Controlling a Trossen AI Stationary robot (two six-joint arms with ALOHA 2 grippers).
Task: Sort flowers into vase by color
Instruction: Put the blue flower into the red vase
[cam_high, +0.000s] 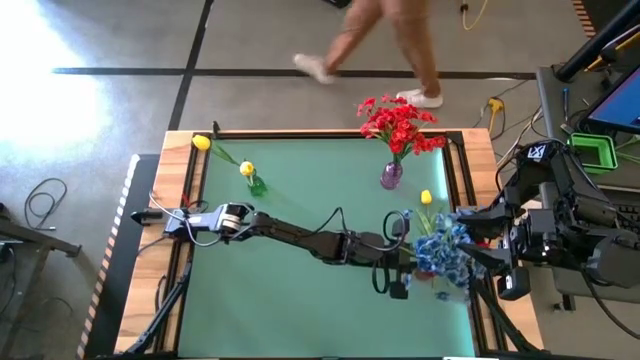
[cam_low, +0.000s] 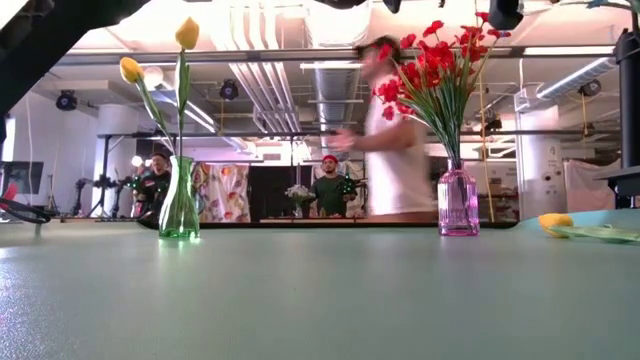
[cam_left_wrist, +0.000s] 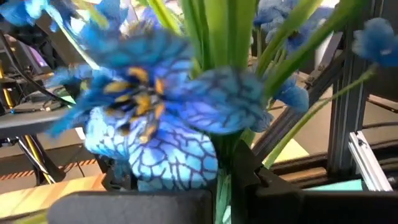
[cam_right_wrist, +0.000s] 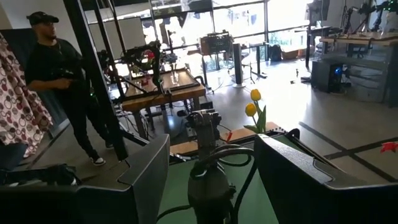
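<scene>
Left wrist only: apparently pinched blue flowers (cam_left_wrist: 155, 112)

Red clustered artificial flowers (cam_high: 400, 124) stand upright in a vase near the worktop's far edge; two yellow tulip-like flowers (cam_high: 246, 169) stand toward the far-left corner; a blue-blossomed bunch (cam_high: 449, 252) is held up by the left gripper near the right edge, beside a lone yellow head (cam_high: 426, 198).

No legible text or labels.
</scene>
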